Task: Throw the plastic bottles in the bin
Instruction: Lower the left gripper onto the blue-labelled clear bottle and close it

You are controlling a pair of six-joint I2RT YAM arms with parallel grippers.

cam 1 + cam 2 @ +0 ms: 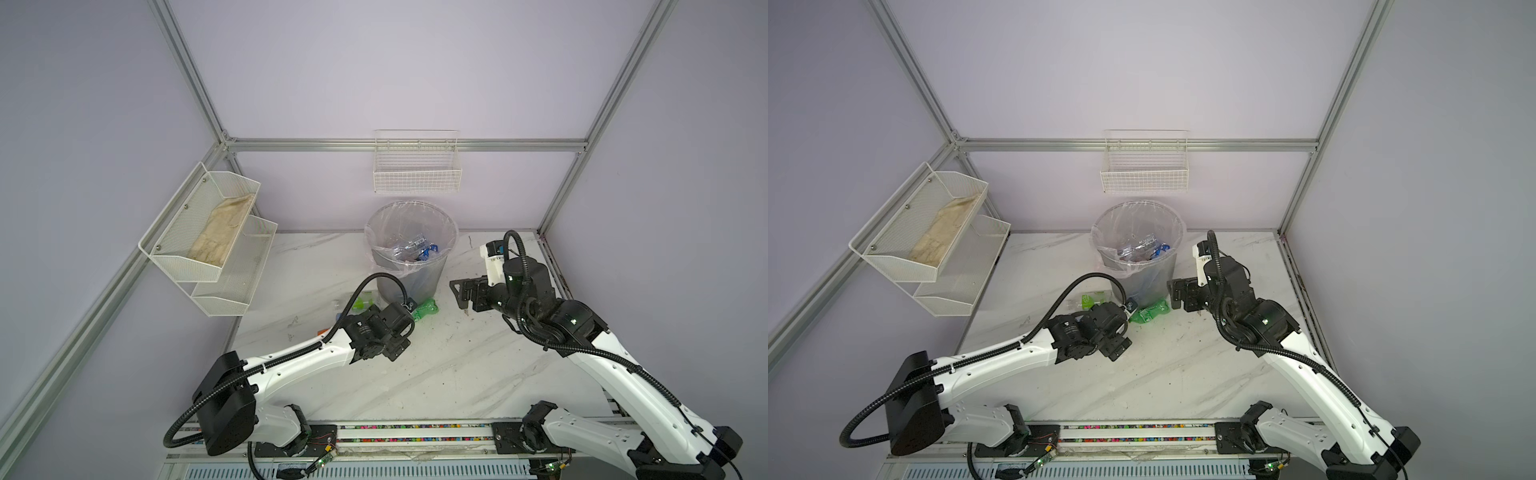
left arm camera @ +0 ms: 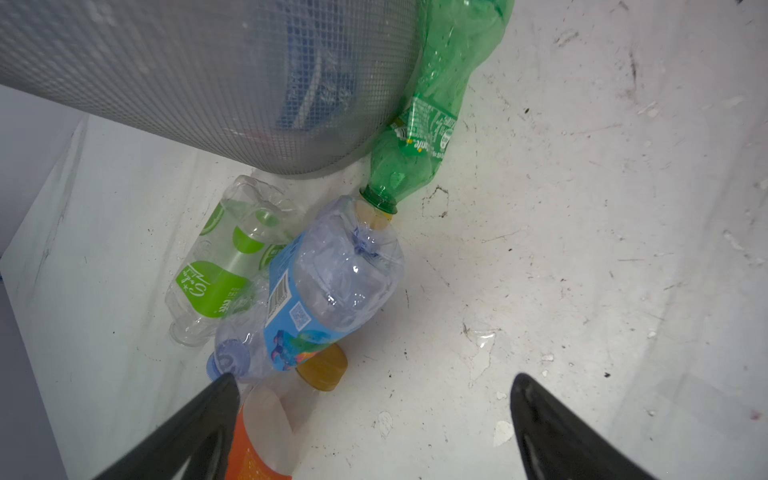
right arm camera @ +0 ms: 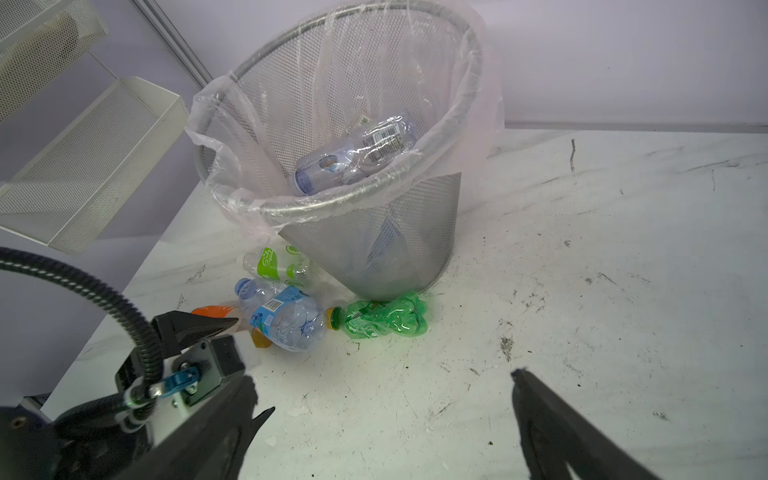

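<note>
My left end effector [image 2: 374, 380], jaws apart and empty, hovered by four bottles [image 2: 216, 286] lying on the tabletop [image 2: 582, 249] against the bin [image 2: 208, 83]; next, I judged, came clamping the blue-label bottle [image 2: 328, 286]; my right end effector [image 3: 384, 378] was apart too.

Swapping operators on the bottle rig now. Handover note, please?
Left gripper: open, empty, low over the table, one fingertip near the blue-label bottle.
Right gripper: open, empty, beside the bin.
Done: several bottles lie in the bin.
Left: four at the bin's base: blue-label bottle, all-green bottle, green-label clear bottle, orange-label bottle, partly under the blue-label one.
</note>
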